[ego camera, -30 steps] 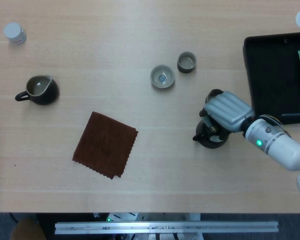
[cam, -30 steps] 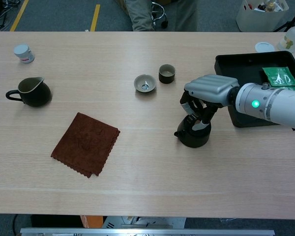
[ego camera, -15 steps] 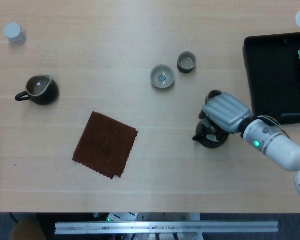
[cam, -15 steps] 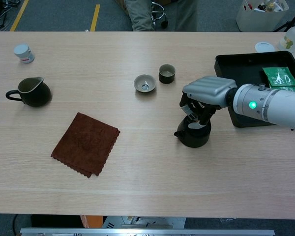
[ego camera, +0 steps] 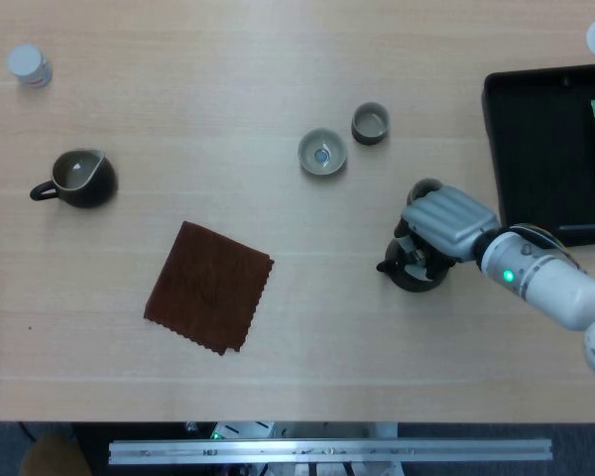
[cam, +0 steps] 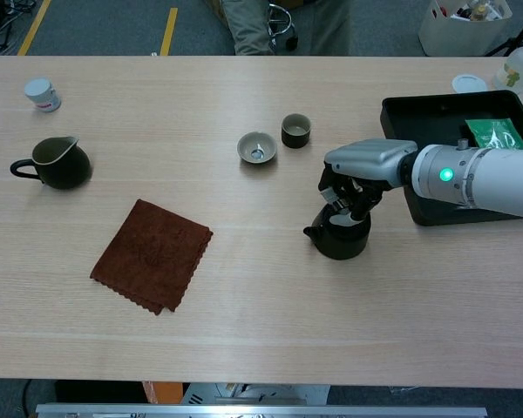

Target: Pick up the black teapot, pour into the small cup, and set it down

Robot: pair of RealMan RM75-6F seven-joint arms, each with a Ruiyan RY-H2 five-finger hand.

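Near the small cup (cam: 295, 131), the black teapot (cam: 340, 237) is gripped from above by the right hand (cam: 359, 174). Tea could be spilled if the teapot is tipped too soon.

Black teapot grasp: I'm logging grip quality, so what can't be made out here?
- Head view: right hand covers the black teapot; handle and finger contact hidden.
- Chest view: fingers reach onto the teapot's top, but their grip is in shadow.
- Both views: teapot contents unseen; left hand absent.

Right arm reaching in from the right edge, right hand (ego camera: 446, 220) (cam: 364, 167) palm down, fingers curled downward, left hand out of view
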